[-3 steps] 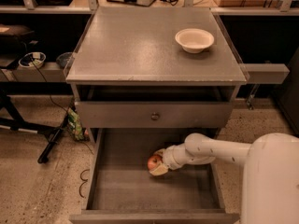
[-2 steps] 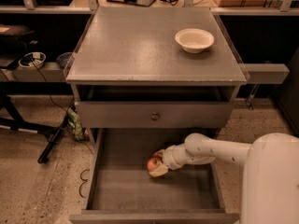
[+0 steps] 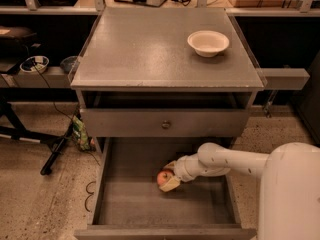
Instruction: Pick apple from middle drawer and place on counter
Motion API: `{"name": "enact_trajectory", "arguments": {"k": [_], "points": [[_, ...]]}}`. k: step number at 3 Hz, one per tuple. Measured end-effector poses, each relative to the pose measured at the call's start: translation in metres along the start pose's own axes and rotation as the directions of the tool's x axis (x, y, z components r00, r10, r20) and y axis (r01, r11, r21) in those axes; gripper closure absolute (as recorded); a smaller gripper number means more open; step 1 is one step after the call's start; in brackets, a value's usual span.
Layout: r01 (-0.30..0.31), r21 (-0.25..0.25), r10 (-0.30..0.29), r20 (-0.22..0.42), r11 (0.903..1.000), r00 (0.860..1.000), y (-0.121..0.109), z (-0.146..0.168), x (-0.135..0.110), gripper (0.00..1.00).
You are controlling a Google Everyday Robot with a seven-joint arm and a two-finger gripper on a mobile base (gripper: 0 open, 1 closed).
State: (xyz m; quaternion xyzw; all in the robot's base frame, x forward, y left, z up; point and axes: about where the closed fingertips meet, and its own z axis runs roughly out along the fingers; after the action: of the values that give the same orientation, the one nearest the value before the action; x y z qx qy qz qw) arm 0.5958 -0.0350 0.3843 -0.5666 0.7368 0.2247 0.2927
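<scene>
The pincer [image 3: 169, 176] is inside the open middle drawer [image 3: 125, 204], near the centre of its plank floor. Its arm [image 3: 230, 161] reaches in from the right. The pincer is closed on the apple [image 3: 163, 178], with one pale finger [image 3: 171, 184] below the fruit and the other above it. The apple sits low in the drawer, at or just above the floor; which of the two cannot be determined. The table [image 3: 150, 49] above carries a white bowl [image 3: 208, 43] at its rear right. The upper drawer front [image 3: 130, 124], fitted with a small round knob, is closed.
</scene>
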Motion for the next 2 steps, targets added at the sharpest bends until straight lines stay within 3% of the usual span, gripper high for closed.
{"name": "enact_trajectory", "arguments": {"k": [1,2], "points": [[0.031,-0.017,-0.030,0.035,0.9994,0.999,0.006,-0.012,-0.016,1.00],[0.042,0.007,-0.042,0.058,0.9991,0.997,0.012,-0.030,-0.026,1.00]]}}
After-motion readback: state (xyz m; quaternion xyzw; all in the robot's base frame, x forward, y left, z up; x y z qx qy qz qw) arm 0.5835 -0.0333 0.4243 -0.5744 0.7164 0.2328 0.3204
